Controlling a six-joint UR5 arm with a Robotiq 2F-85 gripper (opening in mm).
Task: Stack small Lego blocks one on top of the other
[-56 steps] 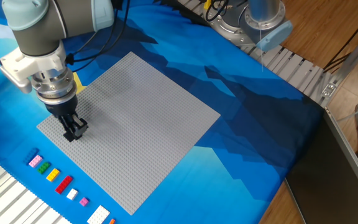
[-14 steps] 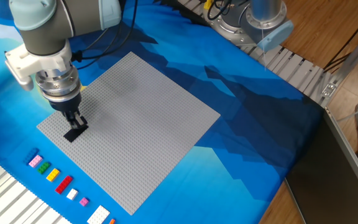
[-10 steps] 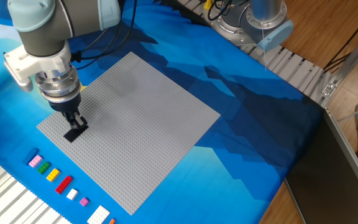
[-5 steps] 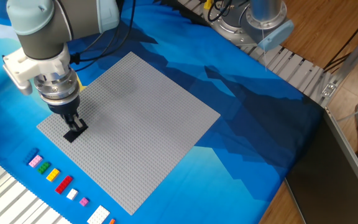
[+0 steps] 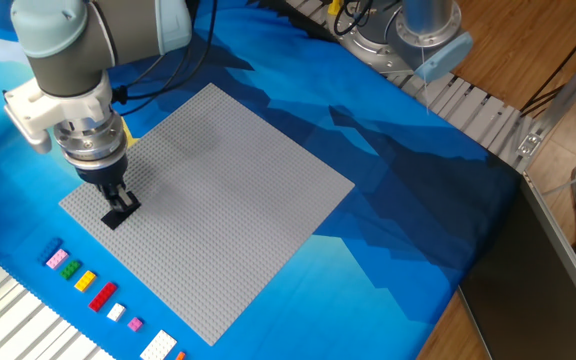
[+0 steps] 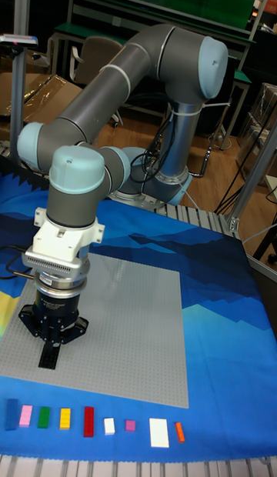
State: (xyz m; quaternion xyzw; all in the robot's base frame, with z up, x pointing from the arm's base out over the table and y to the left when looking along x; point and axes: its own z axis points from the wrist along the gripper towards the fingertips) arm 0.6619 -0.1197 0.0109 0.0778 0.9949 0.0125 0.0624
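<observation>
Gripper point(image 5: 118, 197): pointing straight down over the near-left corner of the grey baseplate point(image 5: 238, 190); fingers drawn close together around the top of the black block point(image 6: 48, 355). Looks like a pinch, though the fingertips blend with the dark plastic and contact is hard to confirm.
Black block: flat on the baseplate near its left corner, directly under the gripper; long side runs toward the row of bricks.
Change since earlier: about five seconds back the jaws stood wider over the block; now narrower. Over the last second the arm has barely shifted and the block sits in the same spot.
Loose bricks: a row on the blue mat point(image 5: 398, 190) in front of the baseplate: blue brick, pink brick point(image 5: 55, 257), green brick point(image 5: 69, 270), yellow brick point(image 5: 85, 281), red brick point(image 5: 102, 295), small white brick point(image 5: 116, 312), small purple brick point(image 5: 135, 324), large white brick point(image 6: 159, 432), orange brick point(image 6: 179, 431). All apart, none stacked, row unchanged.
</observation>
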